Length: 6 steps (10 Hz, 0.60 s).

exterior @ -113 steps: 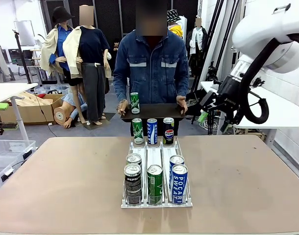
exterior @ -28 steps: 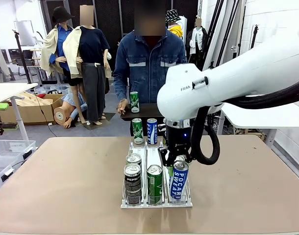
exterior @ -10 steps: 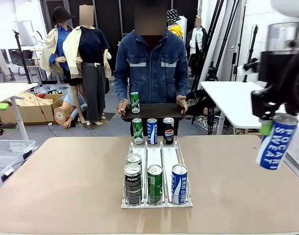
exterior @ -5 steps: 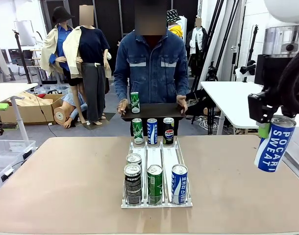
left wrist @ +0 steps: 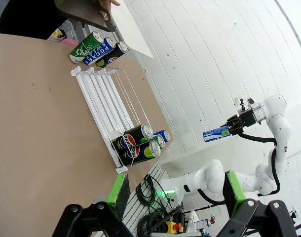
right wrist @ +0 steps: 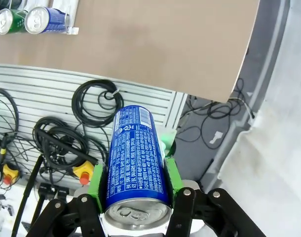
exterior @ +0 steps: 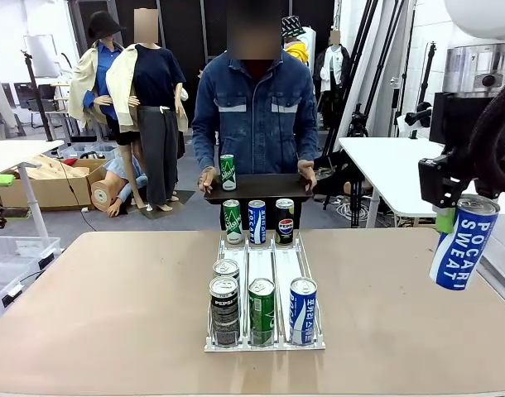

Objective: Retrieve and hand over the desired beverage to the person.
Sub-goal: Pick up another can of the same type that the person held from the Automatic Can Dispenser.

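My right gripper [exterior: 448,217] hangs high at the table's right edge, shut on a blue Pocari Sweat can [exterior: 464,245] that tilts slightly. In the right wrist view that can [right wrist: 135,158] sits between the green pads [right wrist: 171,177], over the table's edge. The person [exterior: 254,107] stands at the far side and holds a dark tray [exterior: 269,189] with one green can [exterior: 228,172] on it. My left gripper [left wrist: 176,197] is open, with nothing between its fingers, and looks across the table at the can rack [left wrist: 98,94].
A clear rack [exterior: 265,289] in the table's middle holds several cans: three at its far end and a Pepsi [exterior: 223,310], a green [exterior: 262,310] and a blue can [exterior: 302,310] at the near end. A white side table [exterior: 385,169] stands at the right.
The right gripper has lifted the blue can a little higher and carried it to the right. The person, the tray and the rack have not moved.
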Available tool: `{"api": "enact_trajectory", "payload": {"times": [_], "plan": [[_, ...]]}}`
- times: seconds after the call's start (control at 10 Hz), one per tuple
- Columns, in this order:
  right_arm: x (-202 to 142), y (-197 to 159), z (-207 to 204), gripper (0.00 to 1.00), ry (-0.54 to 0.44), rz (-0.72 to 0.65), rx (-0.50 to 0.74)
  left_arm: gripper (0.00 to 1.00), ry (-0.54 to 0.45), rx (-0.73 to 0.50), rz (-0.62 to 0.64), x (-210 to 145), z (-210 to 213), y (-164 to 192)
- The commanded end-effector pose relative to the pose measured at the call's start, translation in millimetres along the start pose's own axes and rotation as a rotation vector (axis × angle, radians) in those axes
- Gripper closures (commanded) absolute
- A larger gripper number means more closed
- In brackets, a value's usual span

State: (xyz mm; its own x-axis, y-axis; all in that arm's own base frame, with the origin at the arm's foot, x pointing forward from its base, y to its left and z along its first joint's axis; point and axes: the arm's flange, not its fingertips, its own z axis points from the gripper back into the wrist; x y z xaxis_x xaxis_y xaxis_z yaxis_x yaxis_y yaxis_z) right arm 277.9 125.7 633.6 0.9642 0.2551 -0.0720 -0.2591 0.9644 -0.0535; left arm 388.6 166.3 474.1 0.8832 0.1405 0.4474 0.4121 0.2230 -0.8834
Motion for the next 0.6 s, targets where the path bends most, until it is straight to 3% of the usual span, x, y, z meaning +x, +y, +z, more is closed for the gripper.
{"api": "enact_trajectory", "payload": {"times": [0.0,0.5], "plan": [[15,-14,12,0.8,-0.004,0.003,0.011,0.0,-0.004,-0.002,-0.005,-1,1,-2],[61,-60,25,0.8,0.028,0.05,0.063,0.0,-0.004,-0.002,-0.005,-1,1,-2]]}}
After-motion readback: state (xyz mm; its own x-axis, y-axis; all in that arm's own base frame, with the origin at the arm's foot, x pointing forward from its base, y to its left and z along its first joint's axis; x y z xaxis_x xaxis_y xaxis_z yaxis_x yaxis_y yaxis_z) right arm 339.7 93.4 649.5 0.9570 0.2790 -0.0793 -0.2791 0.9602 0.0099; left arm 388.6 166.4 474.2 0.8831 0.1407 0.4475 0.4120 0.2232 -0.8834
